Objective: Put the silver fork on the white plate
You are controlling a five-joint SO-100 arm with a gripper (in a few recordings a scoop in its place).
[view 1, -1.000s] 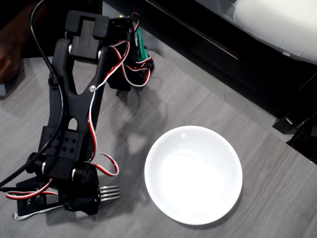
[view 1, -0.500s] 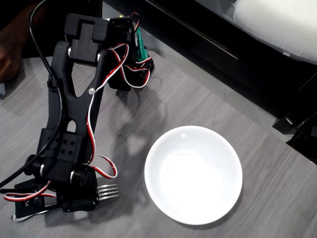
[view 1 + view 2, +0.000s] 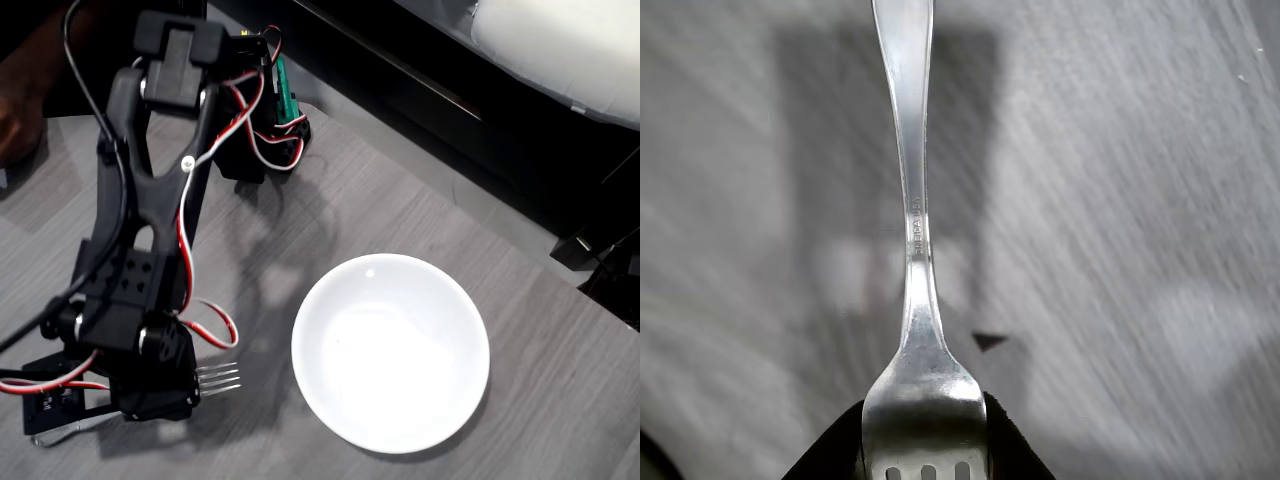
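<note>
My gripper (image 3: pixel 165 385) clenched on the silver fork (image 3: pixel 916 300) near its tines. Pickup step. Next: lift, carry right to the white plate (image 3: pixel 390 350), release.

silver fork (image 3: pixel 912 230), white plate (image 3: pixel 390 350); grey wood-grain table (image 3: pixel 560 380)
</note>
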